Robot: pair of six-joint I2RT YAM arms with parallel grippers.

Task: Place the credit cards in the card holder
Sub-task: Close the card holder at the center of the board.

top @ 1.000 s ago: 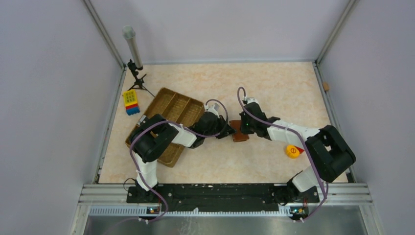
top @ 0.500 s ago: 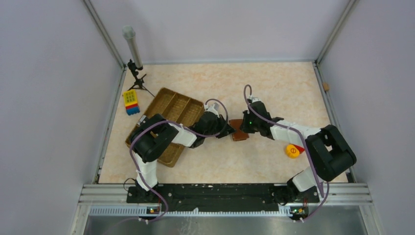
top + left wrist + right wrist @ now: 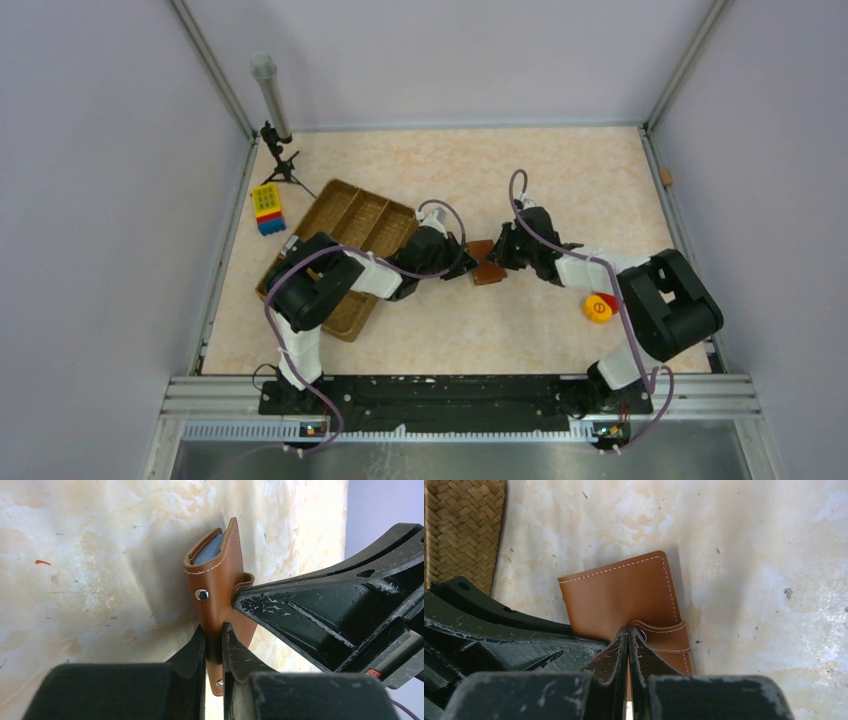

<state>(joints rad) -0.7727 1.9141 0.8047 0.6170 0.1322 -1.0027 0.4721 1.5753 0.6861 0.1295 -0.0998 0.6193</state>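
Observation:
The brown card holder [image 3: 487, 266] lies broad face up, slightly tilted, at the table's middle, between both grippers. My left gripper [image 3: 214, 636] is shut on the holder's lower wall [image 3: 216, 582]. One bluish credit card [image 3: 207, 555] shows inside its open pocket. My right gripper [image 3: 628, 632] is shut with nothing between its fingers, and its tips press against the holder [image 3: 619, 595] at the strap tab [image 3: 666, 635]. From above, the left gripper [image 3: 466, 268] is at the holder's left and the right gripper [image 3: 502, 256] at its right. No other credit cards are in view.
A woven compartmented tray [image 3: 345, 230] lies left of the grippers, partly under the left arm. A yellow-and-blue block [image 3: 267, 208] and a small tripod with a grey tube [image 3: 272, 100] stand at the far left. A yellow round piece [image 3: 597, 309] sits by the right arm.
The right wrist has swung rightward and its cable loop with it, while its tips stay at the holder. The holder has tipped slightly. The left arm has not moved.

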